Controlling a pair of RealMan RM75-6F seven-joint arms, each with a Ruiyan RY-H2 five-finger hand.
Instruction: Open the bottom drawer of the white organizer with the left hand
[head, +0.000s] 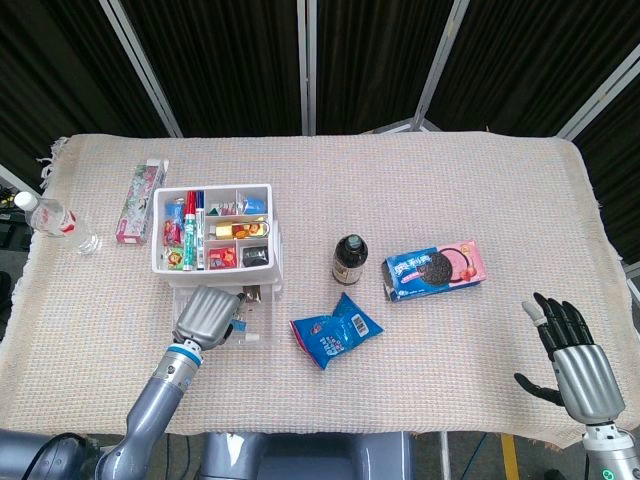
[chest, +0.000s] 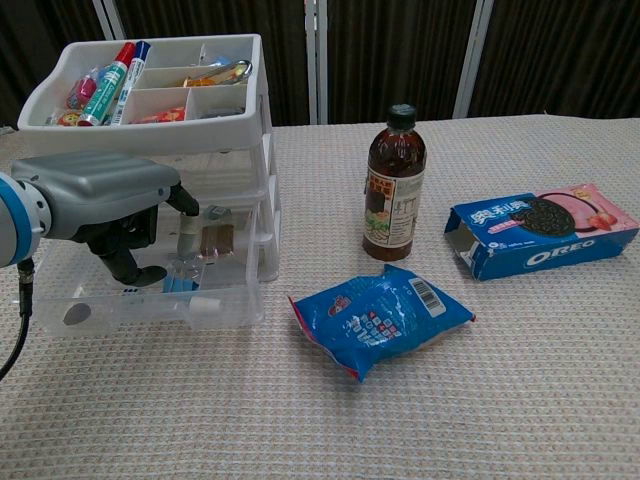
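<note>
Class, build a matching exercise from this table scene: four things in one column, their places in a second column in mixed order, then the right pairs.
1. left hand
2. brown bottle
3. Oreo box
4. blue snack bag

A. lying in front of the bottle
B. upright, mid-table
C. over the pulled-out bottom drawer
D. lying right of the bottle

Pairs: 1-C, 2-B, 3-D, 4-A

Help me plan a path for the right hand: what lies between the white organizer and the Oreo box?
In the head view, the dark bottle and, nearer the robot, the blue snack bag lie between the white organizer and the Oreo box.
</note>
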